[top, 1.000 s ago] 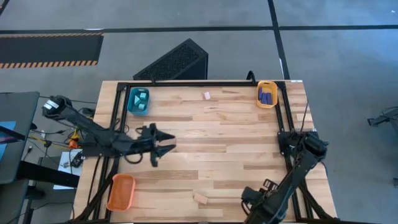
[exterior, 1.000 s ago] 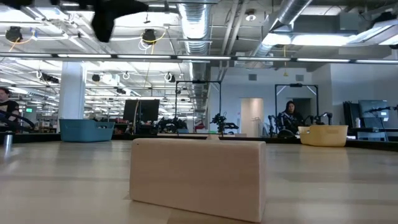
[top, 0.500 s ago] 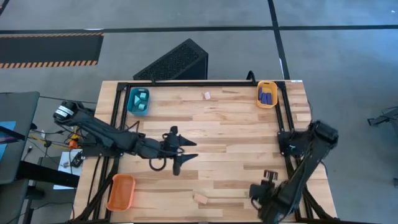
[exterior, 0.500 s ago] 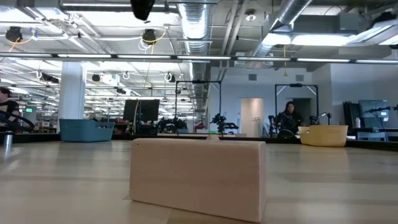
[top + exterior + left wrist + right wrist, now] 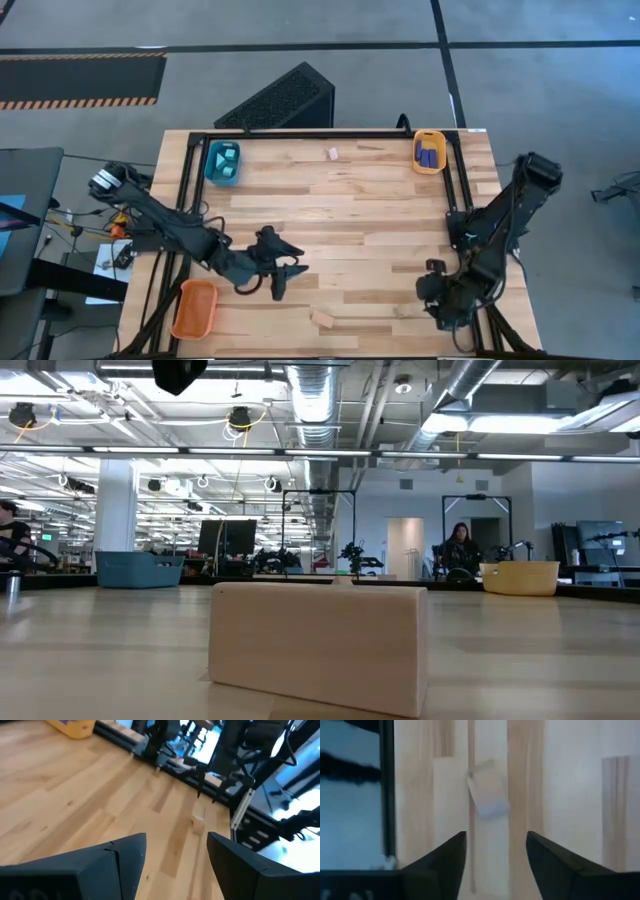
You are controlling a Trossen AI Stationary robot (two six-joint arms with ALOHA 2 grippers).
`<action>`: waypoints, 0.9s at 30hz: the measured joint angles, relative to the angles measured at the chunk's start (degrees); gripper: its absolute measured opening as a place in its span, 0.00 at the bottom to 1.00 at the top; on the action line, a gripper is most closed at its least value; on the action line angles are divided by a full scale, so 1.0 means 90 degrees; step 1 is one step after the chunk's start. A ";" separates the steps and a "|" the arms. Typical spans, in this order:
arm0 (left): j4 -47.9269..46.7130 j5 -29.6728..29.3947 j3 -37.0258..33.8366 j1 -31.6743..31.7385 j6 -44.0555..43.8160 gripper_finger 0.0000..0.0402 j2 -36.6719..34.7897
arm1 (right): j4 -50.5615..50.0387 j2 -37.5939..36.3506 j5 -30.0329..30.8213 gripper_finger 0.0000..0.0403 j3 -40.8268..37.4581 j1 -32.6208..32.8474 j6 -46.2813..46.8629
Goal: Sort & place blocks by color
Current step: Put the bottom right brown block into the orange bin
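A pale tan block [image 5: 322, 320] lies flat on the wood by the table's near edge and fills the low view [image 5: 318, 645]. A second pale block [image 5: 333, 153] rests near the far edge. My left gripper [image 5: 287, 271] [image 5: 175, 855] is open above the table's middle-left, up and left of the near block; its dark tip [image 5: 180, 372] shows at the top of the low view. My right gripper [image 5: 433, 292] [image 5: 495, 855] is open at the near right, and a pale block [image 5: 488, 789] lies beyond its fingers. Neither gripper touches a block.
A teal tray [image 5: 222, 162] with cyan blocks sits at the far left. A yellow-orange tray [image 5: 430, 152] with dark blue blocks is at the far right. An orange tray [image 5: 194, 308] stands at the near left. A black frame [image 5: 330, 134] borders the table; bare wood spans the middle.
My left gripper has swept toward the table's right, then toward the near edge, staying open. My right arm's elbow has swung out toward the far right, and its gripper has shifted a little away from the near edge. The blocks have stayed where they were.
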 joint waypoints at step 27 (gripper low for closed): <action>-0.1482 0.1363 0.0005 -0.0056 -0.2166 0.49 0.0493 | 0.1334 0.2001 0.0077 0.47 0.0187 -0.0791 -0.2511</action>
